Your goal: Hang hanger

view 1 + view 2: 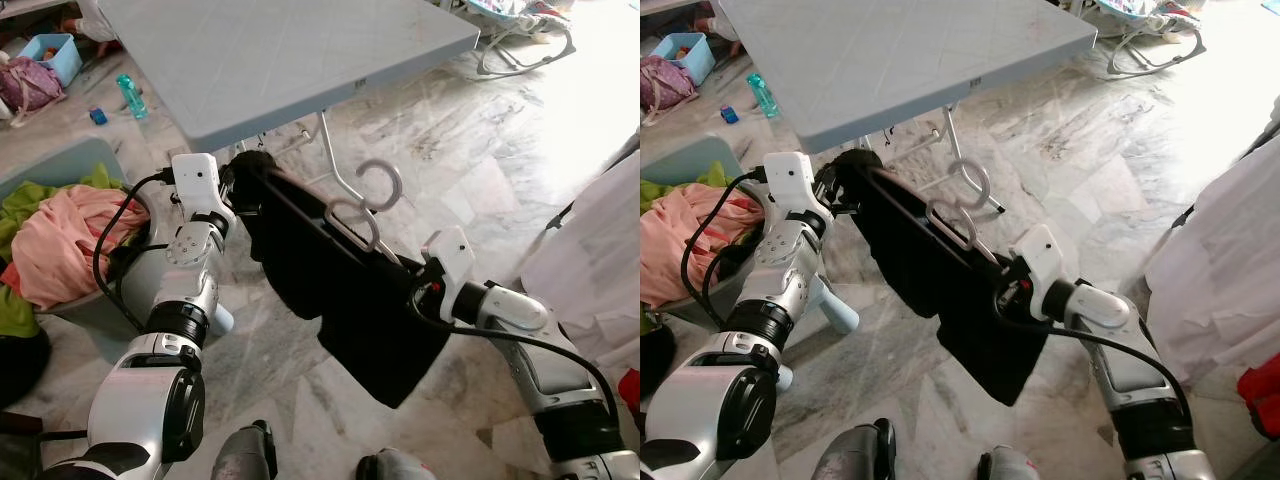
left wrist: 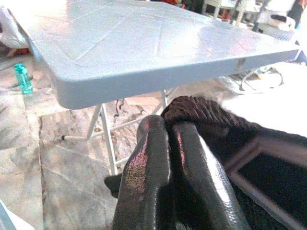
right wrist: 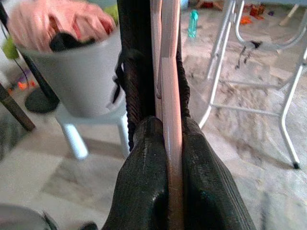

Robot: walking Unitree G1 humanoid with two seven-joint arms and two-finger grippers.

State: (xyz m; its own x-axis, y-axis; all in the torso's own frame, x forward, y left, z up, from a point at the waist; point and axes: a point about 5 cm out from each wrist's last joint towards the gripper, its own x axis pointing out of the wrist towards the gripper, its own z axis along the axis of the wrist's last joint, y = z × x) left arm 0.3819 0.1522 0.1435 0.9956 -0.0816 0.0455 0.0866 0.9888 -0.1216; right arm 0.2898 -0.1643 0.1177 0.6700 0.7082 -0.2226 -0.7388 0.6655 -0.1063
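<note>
Nearest me, low in the frame, are my own two arms reaching up toward the middle, and between them hangs a black garment (image 1: 350, 300) with a hanger (image 1: 345, 235) going into it. My left tool (image 2: 168, 129) sits centre-left of the head view, its fingers (image 2: 148, 163) pinched tight on one bunched end of the cloth, just under the edge of the grey worktop (image 1: 290, 50). My right tool (image 3: 169, 129), centre-right, is clamped on the other end, the pale hanger bar pressed between its two black fingers. Silver hook metal stands up from the middle of the bar, free of any rail; whether it belongs to one hanger or to two together, I cannot tell. As I judge it, the hanger is still being worked into the garment's waist and the garment is lifted off the floor, so the carrying part is in hand, but the hanging itself is not yet done. At the left edge a tub of pink and green laundry (image 1: 60, 240) waits; a white cloth (image 1: 590, 260) hangs at the right edge.
</note>
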